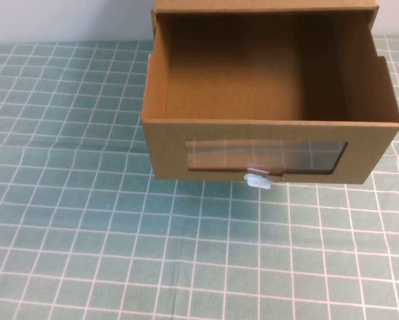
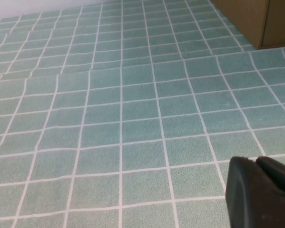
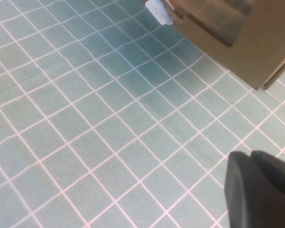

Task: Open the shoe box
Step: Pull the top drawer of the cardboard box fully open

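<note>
Clearly the shoe box (image 1: 369, 150) is the drawer kind, and it sits in the upper middle to upper right of the high view, on the green gridded tabletop (image 1: 119, 253). Its drawer (image 1: 232, 73) stands well out of the outer sleeve (image 1: 266, 5) toward the lower edge of the frame. The bare cardboard floor shows, with nothing inside. The drawer's front wall has a clear window (image 1: 266, 157), and a small white pull tab (image 1: 258, 179) juts from the wall's lower edge.

By the look of it, the opening step is done or very nearly done. Neither arm touches the box. If the drawer is meant to come out further, the next move calls for a tool to part its fingers, reach the tab and draw it straight toward the robot, so that the drawer does not jam in the sleeve. Otherwise only parking the arms is left.

The right tool (image 3: 250, 161) hangs over bare tabletop, apart from the box's front corner and the tab, with its fingers pressed together on nothing. The left tool (image 2: 254, 167) hovers low over open tabletop well off to the box's left. Its fingers also look closed and empty.

Count: one shoe box, one drawer, one sleeve, one window, one tab, two tools.
</note>
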`<state>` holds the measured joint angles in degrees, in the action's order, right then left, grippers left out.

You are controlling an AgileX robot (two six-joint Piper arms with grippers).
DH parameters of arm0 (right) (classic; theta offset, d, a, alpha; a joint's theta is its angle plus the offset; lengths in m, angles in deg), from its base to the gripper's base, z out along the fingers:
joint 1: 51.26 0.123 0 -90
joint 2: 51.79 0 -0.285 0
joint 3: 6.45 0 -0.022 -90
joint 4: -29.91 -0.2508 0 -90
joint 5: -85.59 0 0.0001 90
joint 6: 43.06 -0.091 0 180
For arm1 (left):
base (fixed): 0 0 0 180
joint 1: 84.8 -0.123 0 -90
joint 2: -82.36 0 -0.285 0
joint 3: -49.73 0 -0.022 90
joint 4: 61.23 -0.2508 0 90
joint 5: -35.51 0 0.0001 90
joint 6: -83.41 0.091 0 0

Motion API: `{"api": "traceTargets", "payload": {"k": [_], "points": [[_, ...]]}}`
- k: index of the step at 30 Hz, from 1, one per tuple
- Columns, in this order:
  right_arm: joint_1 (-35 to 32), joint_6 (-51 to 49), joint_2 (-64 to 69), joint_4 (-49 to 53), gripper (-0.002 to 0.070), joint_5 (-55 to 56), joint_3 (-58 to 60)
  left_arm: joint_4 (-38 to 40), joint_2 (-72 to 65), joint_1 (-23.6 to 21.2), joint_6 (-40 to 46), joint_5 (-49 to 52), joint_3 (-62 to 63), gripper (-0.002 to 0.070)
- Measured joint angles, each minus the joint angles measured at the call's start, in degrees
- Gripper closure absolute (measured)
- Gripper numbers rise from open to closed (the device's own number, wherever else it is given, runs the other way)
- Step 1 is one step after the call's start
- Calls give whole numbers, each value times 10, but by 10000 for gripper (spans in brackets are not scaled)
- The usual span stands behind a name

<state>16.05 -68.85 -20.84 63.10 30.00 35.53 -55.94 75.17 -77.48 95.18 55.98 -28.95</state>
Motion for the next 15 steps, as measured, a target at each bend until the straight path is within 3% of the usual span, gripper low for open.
{"api": "traceTargets", "payload": {"k": [15], "points": [[0,0,-2,-5,689,0,0,0,0,0,0,1,0,680]]}}
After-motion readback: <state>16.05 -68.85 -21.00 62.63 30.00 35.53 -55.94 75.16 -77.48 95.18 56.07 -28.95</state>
